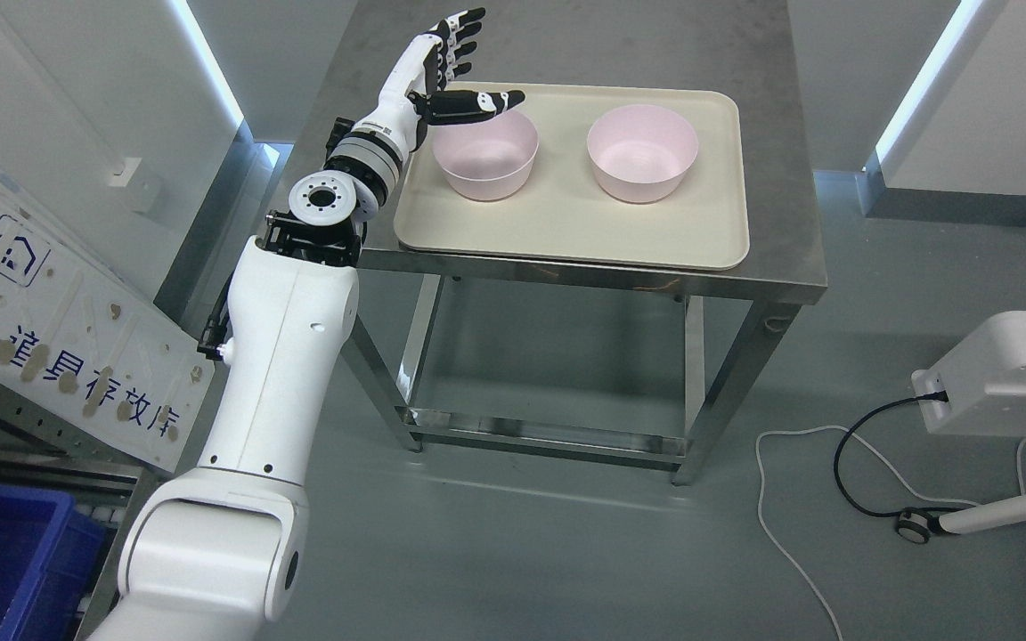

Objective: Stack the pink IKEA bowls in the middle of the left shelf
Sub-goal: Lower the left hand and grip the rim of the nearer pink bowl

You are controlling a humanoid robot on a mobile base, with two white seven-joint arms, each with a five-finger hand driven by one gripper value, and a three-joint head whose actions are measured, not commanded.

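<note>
The left hand is held above the far left rim of the left pale pink plastic bowl, fingers spread and thumb extended over its mouth, holding nothing; a rim grasp appears to be in preparation. The second pink bowl stands apart on the beige rectangular tray, leaving open room between. The tray rests on a steel table, near its front edge.

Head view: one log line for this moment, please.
left hand: open, holds nothing, above left bowl | right bowl: untouched | both bowls upright, apart on tray | stack: not started | right arm: out of view
</note>
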